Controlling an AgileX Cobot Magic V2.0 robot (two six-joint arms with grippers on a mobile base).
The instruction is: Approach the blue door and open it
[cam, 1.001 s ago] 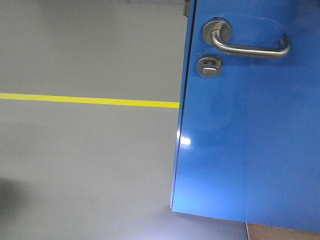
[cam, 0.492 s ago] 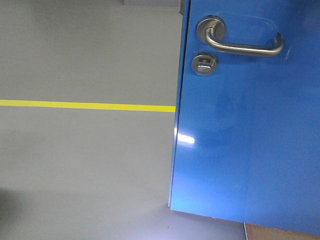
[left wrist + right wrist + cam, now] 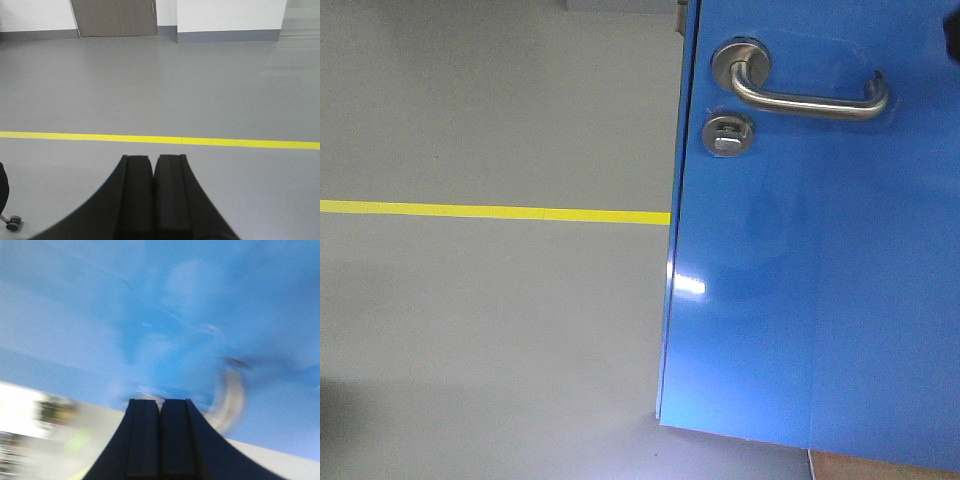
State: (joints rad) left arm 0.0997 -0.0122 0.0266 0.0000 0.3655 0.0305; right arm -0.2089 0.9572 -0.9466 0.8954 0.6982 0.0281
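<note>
From the front view, the tall glossy bright-blue door [image 3: 820,260] fills the right half, its free edge near centre; bare grey floor [image 3: 490,330] with a yellow line [image 3: 490,210] lies open toward 9 o'clock. The brushed-steel lever handle [image 3: 800,90] sits at 1 o'clock.

Left wrist view: the left claw [image 3: 153,172] hovers level over floor, pads together, empty.

Right wrist view, blurred: the right claw [image 3: 160,415] seems pressed together, pointing at the blue door.

- Looks like an industrial or lab hall, not a home.
- Wide bare grey floor [image 3: 200,90], smooth and seamless, with a yellow line [image 3: 490,211] taped or painted across it.
- White walls [image 3: 230,15] with grey skirting, plain brown door [image 3: 114,17] at the far end.
- Glossy blue door [image 3: 820,280] with steel lever handle [image 3: 800,95].
</note>
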